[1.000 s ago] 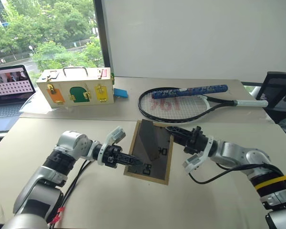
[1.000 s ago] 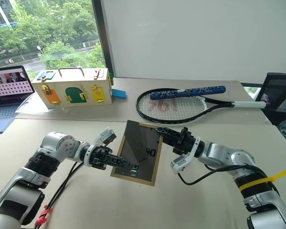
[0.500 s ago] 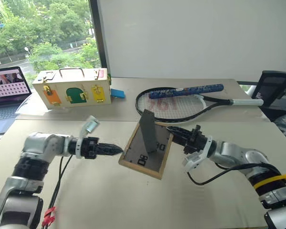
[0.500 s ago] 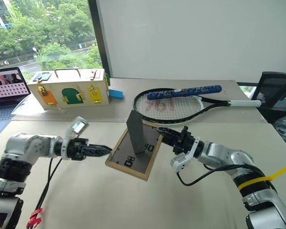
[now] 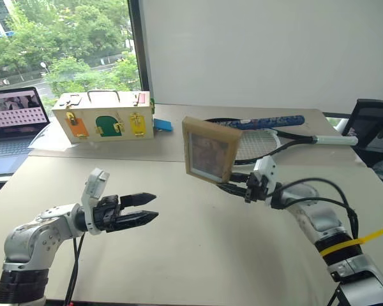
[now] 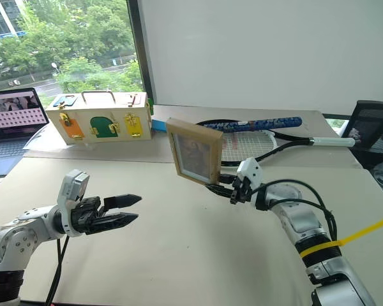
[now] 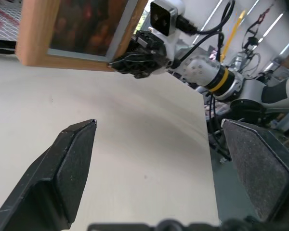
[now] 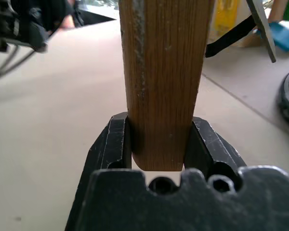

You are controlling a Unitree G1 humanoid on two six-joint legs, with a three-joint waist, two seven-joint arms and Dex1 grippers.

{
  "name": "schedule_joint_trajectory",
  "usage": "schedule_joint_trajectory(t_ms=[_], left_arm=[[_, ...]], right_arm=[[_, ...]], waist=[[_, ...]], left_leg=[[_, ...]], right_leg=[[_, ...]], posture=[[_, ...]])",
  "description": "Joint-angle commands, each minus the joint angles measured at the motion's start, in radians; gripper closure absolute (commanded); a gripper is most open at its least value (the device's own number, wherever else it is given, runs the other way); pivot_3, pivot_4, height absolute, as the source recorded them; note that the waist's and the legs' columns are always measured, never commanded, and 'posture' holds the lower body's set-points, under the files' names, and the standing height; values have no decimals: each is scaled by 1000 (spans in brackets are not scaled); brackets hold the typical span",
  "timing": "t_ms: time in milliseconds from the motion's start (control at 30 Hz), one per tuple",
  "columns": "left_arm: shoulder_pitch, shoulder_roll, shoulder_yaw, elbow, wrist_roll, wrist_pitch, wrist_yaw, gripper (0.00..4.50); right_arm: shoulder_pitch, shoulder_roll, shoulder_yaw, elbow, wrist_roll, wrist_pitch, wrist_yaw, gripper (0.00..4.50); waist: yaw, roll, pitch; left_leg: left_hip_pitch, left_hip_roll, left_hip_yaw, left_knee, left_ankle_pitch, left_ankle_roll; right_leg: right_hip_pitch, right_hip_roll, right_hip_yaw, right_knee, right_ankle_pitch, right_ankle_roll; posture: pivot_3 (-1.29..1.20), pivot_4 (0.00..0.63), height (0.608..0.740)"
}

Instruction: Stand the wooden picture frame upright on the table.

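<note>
The wooden picture frame (image 5: 209, 156) is upright above the table (image 5: 179, 255), its brownish photo facing me. My right gripper (image 5: 233, 187) is shut on the frame's lower right corner, and in the right wrist view both fingers (image 8: 113, 144) press the light-wood edge (image 8: 161, 82). A dark grey stand piece (image 8: 260, 29) sticks out behind the frame. The frame's bottom edge is clear of the tabletop. My left gripper (image 5: 143, 209) hangs open to the frame's left, well apart from it, pointing toward it. In the left wrist view the frame (image 7: 77, 29) and the right gripper (image 7: 135, 60) lie ahead.
A cream wooden box with coloured doors (image 5: 105, 121) and a small blue block (image 5: 164, 125) sit at the back left. Behind the frame lies a tennis racket (image 5: 274, 131). A laptop (image 5: 16, 111) is at the far left and a black chair (image 5: 370, 121) at the right edge.
The right gripper has swung the frame up from lying tilted, back panel showing, to upright with the photo facing me. The left gripper has pulled away to the left and opened wide.
</note>
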Motion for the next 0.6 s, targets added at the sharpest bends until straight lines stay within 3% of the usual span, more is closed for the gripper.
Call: schedule_joint_trajectory(t_ms=[33,300,600], left_arm=[[-13,-23,-16,-25,60,-120,43,0],[22,-35,-86,-47,100,-162,82,0],[28,-7,-108,-39,79,-141,67,0]], right_arm=[[-32,4,-43,-21,24,145,32,3296],[-79,87,-71,193,-107,130,53,3296],[-9,111,-54,207,-137,194,172,3297]], waist=[[3,0,0],[2,0,0],[3,0,0]], left_leg=[[0,0,0,0,0,0],[-2,0,0,-2,0,0],[-2,0,0,-2,0,0]], right_leg=[[0,0,0,-1,0,0],[-3,0,0,-1,0,0],[-3,0,0,-1,0,0]], posture=[[0,150,698],[0,150,698],[0,150,698]])
